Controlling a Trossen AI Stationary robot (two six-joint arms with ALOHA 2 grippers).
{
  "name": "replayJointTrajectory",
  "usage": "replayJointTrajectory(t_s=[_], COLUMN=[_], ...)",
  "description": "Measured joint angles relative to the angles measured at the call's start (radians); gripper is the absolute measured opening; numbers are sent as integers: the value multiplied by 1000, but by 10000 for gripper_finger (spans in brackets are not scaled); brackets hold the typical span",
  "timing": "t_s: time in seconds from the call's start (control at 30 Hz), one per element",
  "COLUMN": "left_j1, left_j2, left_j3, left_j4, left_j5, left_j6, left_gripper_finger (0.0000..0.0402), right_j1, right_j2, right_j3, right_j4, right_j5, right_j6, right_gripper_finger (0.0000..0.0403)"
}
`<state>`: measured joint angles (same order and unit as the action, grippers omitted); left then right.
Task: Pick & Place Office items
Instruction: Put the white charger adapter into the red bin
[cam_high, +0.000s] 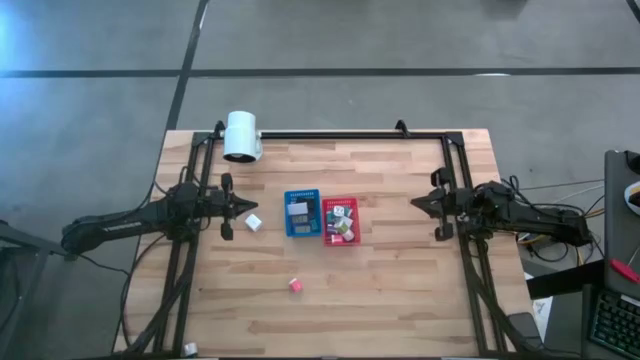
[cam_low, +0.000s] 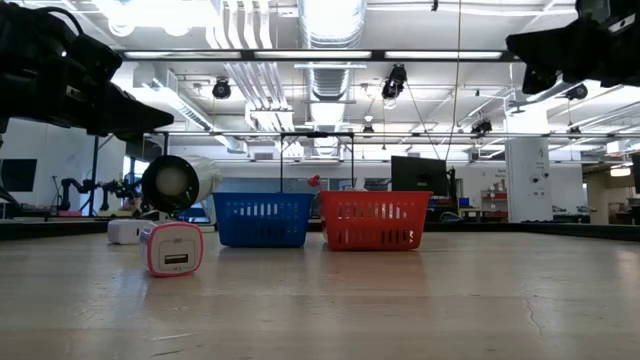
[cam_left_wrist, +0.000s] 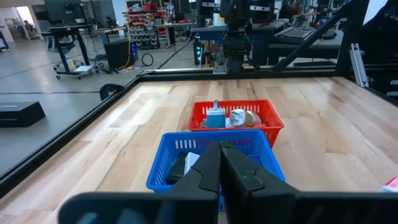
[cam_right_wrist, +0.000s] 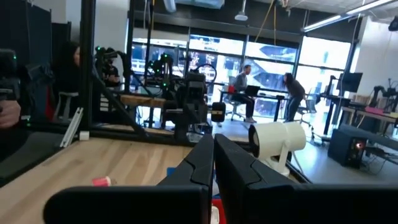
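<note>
Both arms sit raised and idle at the table sides, nothing held. Left gripper (cam_high: 243, 207) has its jaws together and empty, just beside the white cube (cam_high: 254, 222). Right gripper (cam_high: 415, 204) also has jaws pressed together, well apart from any loose item.

Most office items are already sorted: dark flat pieces in the blue tray (cam_high: 302, 213), mixed cubes in the red tray (cam_high: 341, 220). Three remain loose on the table (cam_high: 400, 290): the white cube left of the blue tray, a pink cube (cam_high: 295, 285) nearer the front edge and a small white item at the front left corner. The white cylinder (cam_high: 241, 135) stands at the back left, out of the way.

Likely next step: left arm takes the white cube. To do it well, open the jaws before descending, centre over the cube, close square on opposite faces, then lift clear of the tray wall before releasing inside.
</note>
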<state>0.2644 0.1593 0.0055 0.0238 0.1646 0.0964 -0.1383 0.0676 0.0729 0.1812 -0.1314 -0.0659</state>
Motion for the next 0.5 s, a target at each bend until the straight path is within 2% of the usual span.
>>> replayJointTrajectory(t_s=[0.5], left_j1=[0], left_j2=[0], left_j3=[0], left_j4=[-2], left_j5=[-8], left_j6=[42], left_gripper_finger=[7], right_j1=[0], right_j2=[0], right_j3=[-15], right_j4=[4], right_j5=[1], right_j6=[-5], right_gripper_finger=[8])
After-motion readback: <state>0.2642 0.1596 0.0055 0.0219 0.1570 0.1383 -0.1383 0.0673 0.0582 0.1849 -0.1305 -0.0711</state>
